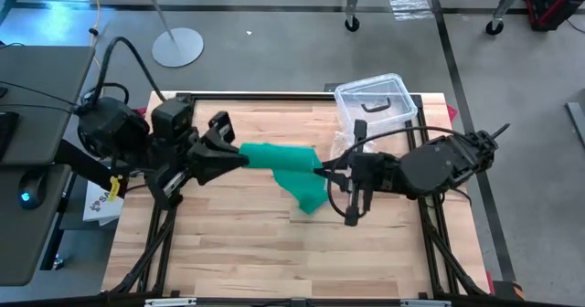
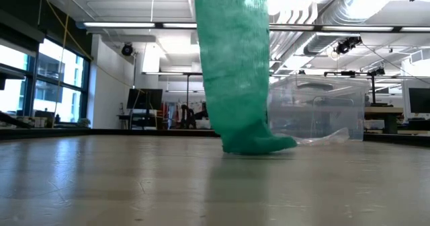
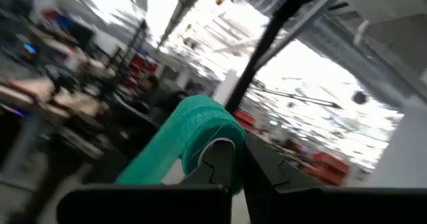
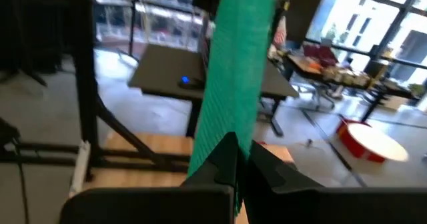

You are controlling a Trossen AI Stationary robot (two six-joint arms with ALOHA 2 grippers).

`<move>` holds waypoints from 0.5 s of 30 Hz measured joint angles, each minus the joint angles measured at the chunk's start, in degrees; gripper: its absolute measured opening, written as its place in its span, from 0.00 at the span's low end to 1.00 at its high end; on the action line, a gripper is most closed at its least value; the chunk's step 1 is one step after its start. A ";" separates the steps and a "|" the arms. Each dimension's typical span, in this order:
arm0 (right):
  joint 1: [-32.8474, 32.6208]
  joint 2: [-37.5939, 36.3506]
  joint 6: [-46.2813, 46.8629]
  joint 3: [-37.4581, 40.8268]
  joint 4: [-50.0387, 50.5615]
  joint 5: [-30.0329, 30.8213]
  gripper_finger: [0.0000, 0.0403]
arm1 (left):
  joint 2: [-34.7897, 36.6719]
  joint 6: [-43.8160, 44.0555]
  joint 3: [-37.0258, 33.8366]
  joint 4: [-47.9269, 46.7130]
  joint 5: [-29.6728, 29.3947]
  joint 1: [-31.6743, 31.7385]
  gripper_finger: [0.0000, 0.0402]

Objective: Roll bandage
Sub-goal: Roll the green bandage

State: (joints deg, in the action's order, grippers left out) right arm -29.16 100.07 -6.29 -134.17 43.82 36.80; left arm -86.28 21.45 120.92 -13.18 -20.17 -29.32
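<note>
- High view: left gripper and right gripper each clamp the bandage.
- Low view alone shows its tail touching the table.

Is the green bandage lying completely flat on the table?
No: in the low view the bandage hangs down from above, and only its lower end rests on the table.
</note>
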 joint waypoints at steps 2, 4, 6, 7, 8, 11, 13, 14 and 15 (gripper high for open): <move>-0.29 0.18 -0.18 0.00 -3.17 -0.82 0.00 | 0.07 -3.18 0.00 0.47 -2.23 0.00 0.02; -0.49 0.44 -0.74 0.00 -6.10 -2.05 0.00 | 0.09 -6.03 0.00 0.52 -3.83 0.08 0.02; -0.49 0.86 -1.65 0.00 -8.68 -3.43 0.00 | 0.09 -8.76 0.00 0.15 -4.22 0.47 0.02; -0.49 1.05 -1.94 0.00 -9.40 -3.96 0.00 | 0.09 -10.10 0.00 -0.23 -4.39 0.50 0.02; -0.49 1.20 -1.96 0.00 -10.48 -4.37 0.00 | 0.09 -11.56 0.00 -0.44 -4.44 0.50 0.02; -0.49 1.27 -1.06 0.00 -12.32 -5.84 0.00 | 0.09 -17.22 0.00 -0.75 -4.63 0.50 0.02; -0.45 1.27 0.20 0.00 -13.00 -6.87 0.00 | 0.06 -20.14 0.04 -1.05 -4.60 0.50 0.02; -0.47 1.31 0.86 0.00 -13.38 -6.99 0.00 | -0.03 -21.30 0.04 -1.11 -4.43 0.50 0.02; -0.45 1.44 1.37 0.00 -13.87 -6.98 0.00 | -0.07 -22.42 0.04 -1.29 -4.16 0.51 0.02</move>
State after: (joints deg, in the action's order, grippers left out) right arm -29.61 101.51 -4.92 -134.17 29.96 29.82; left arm -86.35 -0.97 120.97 -14.47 -24.33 -28.81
